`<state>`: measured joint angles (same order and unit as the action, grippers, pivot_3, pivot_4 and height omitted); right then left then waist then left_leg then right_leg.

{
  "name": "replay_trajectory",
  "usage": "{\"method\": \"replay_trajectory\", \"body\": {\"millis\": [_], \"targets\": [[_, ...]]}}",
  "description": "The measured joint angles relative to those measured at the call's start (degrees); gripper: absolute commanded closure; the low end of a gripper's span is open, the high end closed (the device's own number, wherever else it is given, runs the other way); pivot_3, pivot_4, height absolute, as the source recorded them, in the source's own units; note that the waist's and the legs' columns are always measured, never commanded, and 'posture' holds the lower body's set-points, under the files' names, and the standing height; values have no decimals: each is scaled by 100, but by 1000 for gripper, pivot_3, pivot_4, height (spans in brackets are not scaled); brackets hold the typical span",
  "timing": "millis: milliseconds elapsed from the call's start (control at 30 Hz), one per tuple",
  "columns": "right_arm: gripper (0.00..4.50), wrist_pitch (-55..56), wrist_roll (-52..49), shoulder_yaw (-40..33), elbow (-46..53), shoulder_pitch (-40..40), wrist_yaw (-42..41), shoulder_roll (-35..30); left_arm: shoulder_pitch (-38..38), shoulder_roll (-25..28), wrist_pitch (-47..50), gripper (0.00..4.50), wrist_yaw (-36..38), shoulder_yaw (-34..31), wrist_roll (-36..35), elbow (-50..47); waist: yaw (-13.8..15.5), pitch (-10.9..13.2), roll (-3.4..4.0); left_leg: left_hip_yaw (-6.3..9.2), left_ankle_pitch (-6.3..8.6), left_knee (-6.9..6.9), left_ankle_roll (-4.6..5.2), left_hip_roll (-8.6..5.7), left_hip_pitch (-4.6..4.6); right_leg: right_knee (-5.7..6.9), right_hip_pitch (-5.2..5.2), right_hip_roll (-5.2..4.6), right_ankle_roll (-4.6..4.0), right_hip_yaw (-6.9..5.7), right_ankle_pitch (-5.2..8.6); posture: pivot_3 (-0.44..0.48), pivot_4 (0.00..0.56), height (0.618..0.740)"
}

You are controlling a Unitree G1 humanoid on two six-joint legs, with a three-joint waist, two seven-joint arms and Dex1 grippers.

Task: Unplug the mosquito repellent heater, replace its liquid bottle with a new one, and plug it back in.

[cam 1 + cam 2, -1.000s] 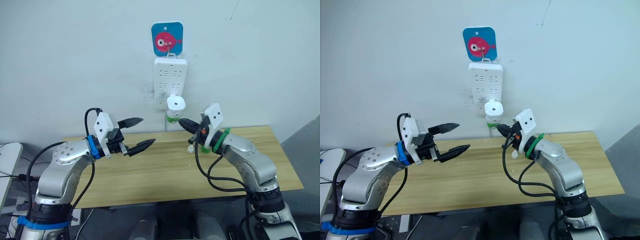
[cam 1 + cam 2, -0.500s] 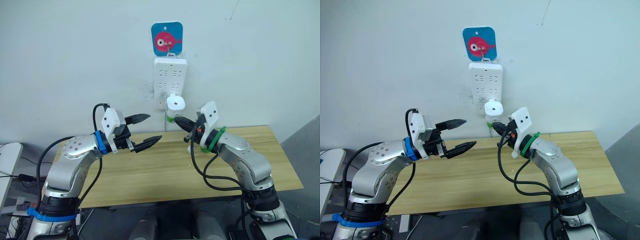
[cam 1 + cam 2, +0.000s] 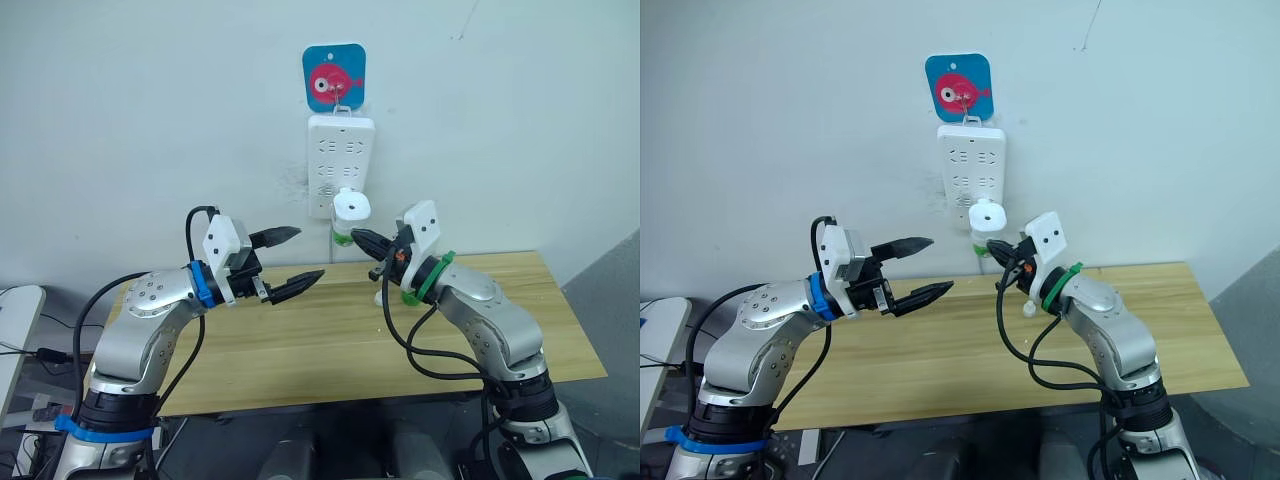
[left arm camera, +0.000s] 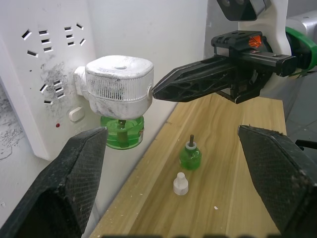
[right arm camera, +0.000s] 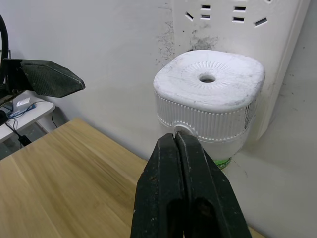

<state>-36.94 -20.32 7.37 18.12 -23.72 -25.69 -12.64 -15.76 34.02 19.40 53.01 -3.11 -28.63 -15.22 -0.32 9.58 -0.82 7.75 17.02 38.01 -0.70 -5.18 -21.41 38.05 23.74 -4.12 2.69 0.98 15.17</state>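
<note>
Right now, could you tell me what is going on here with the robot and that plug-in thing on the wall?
The heater is plugged into the power strip on the wall, a green bottle under it. The right claw, shut, points at the heater's side, close to it. The left claw is open above the table. A spare bottle and a small white cap stand on the table.

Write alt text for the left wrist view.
A small white rounded plastic heater with a green liquid bottle beneath is plugged into a white wall power strip. The right hand, shut, points at it; a spare green bottle and white cap sit on the wooden table.
</note>
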Motion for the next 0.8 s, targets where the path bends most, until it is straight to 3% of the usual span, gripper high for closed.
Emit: {"method": "replay_trajectory", "body": {"millis": [800], "targets": [[4470,375,394,149,-267,-159,116,203,-66,-1,20,0,-118,0,-18,-1,-6,0,0,6,-12,0,-16,3,3,7,0,6,-20,-3,-15,28,174,740]]}}
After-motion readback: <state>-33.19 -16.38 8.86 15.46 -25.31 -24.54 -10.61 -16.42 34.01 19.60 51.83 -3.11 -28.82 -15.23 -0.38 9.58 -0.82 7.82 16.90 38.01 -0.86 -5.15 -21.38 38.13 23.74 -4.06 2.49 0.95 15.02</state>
